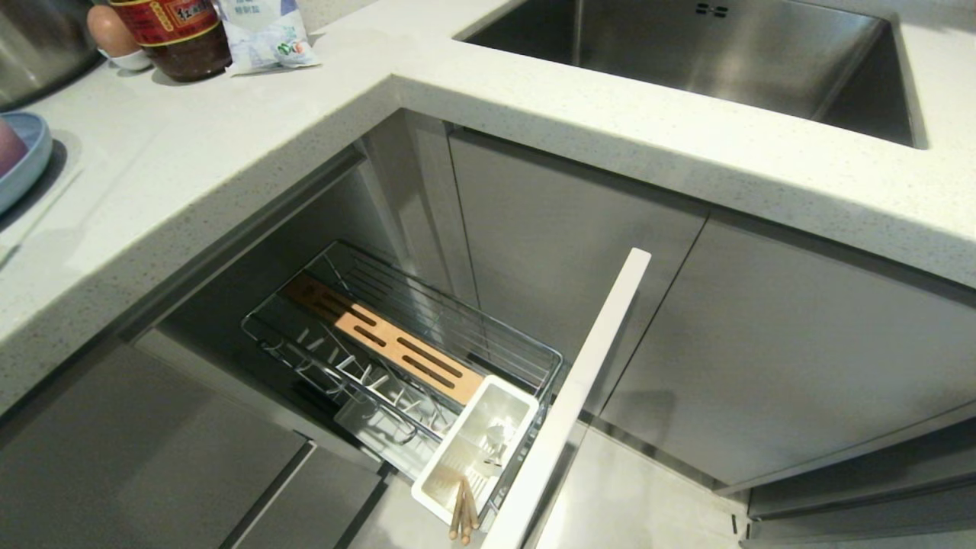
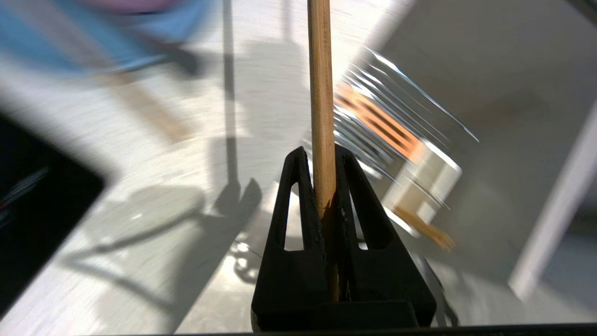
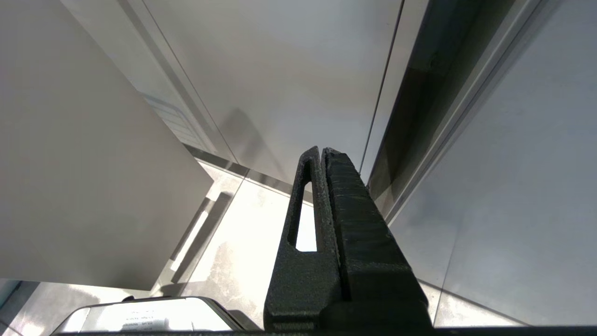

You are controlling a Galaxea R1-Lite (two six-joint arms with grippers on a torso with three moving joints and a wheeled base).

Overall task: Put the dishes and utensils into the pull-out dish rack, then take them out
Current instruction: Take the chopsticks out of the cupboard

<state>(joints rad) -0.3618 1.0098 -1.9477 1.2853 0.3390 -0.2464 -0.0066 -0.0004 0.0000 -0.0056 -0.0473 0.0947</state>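
The left tool (image 2: pixel 322 163) pinches a slim, light wooden chopstick (image 2: pixel 321 93); the right tool (image 3: pixel 322 154) is pressed together.

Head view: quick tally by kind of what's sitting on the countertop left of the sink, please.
Shiny steel pot: 1
Brown egg in a small white cup: 1
Dark jar with a red label: 1
White plastic packet: 1
Light-blue oval plate: 1
Pink round bowl, resting in the plate: 1
Total: 6
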